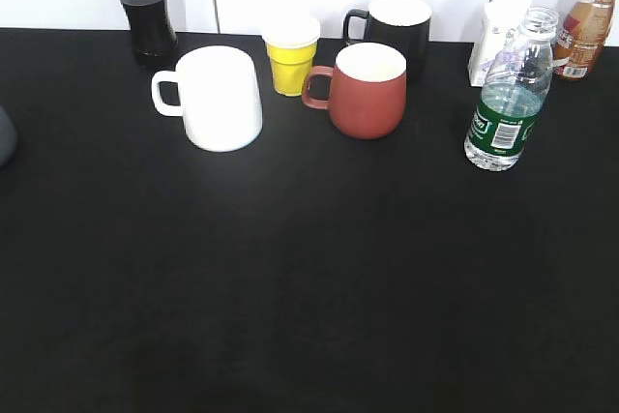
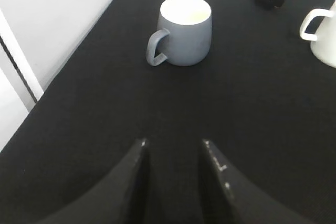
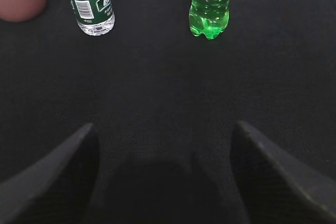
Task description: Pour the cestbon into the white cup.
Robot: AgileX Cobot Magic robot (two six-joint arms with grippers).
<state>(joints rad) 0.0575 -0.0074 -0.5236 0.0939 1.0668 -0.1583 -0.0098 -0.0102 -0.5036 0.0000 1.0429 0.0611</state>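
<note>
Both my grippers hang empty — right gripper [image 3: 163,145] spread wide, left gripper [image 2: 173,153] slightly parted. Nothing started: the cestbon [image 1: 510,94] stands upright at two o'clock, the white cup [image 1: 219,99] at eleven — grasping and pouring remain.

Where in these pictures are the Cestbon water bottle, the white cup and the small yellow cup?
Cestbon water bottle [image 1: 504,126], exterior view: on its dark green label.
White cup [image 1: 221,100], exterior view: on the middle of its side wall.
Small yellow cup [image 1: 291,67], exterior view: on its yellow body, below the white rim.
</note>
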